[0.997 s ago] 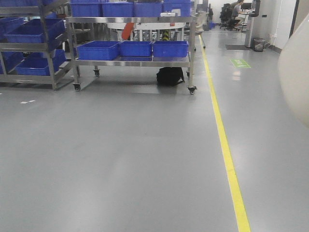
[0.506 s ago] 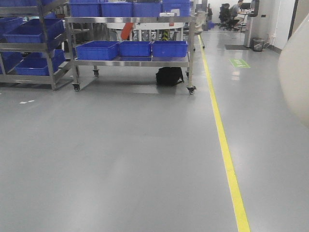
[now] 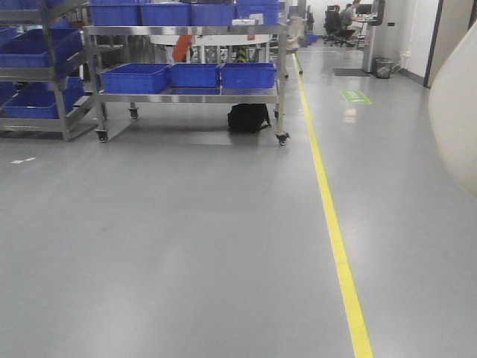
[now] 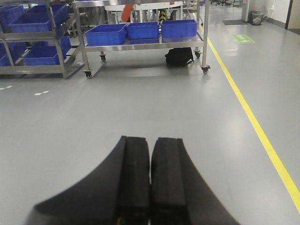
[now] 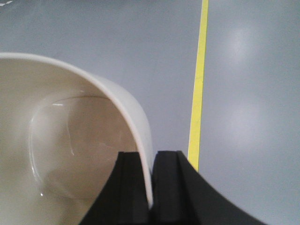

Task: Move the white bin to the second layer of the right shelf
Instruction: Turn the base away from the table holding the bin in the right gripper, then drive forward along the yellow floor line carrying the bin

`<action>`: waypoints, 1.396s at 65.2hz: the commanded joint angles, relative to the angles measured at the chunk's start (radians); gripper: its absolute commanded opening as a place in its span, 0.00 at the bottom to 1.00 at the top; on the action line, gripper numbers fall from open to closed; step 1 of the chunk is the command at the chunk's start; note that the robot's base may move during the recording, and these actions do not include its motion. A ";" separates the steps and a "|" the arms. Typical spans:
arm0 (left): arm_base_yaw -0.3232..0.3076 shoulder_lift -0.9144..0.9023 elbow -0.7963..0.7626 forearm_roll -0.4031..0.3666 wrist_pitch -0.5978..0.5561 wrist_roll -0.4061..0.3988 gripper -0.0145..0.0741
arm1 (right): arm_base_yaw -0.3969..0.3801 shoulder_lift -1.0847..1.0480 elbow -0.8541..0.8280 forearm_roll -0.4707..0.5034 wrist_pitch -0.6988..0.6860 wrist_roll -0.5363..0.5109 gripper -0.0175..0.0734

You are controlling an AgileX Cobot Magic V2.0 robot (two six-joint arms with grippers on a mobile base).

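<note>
Nothing written, numbered or branded can be read in any view. A green floor sign lies far right, just right of the yellow line. Its white marks are too blurred to read, and it is just as blurred in the left wrist view. A small white patch on the upper rail of the far steel rack is too small to read.

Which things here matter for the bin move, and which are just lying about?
Job: white bin; right tool clamped on its rim. Target roller shelf not in view.
Lying about: blue crates; steel rack; black bag; yellow floor line; left tool, shut, empty.
</note>
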 commanded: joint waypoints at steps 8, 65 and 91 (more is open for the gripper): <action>-0.006 -0.016 0.037 0.000 -0.085 -0.005 0.26 | -0.004 0.002 -0.031 0.008 -0.093 -0.003 0.24; -0.006 -0.016 0.037 0.000 -0.085 -0.005 0.26 | -0.004 0.002 -0.031 0.008 -0.093 -0.003 0.24; -0.006 -0.016 0.037 0.000 -0.085 -0.005 0.26 | -0.004 0.002 -0.031 0.008 -0.093 -0.003 0.24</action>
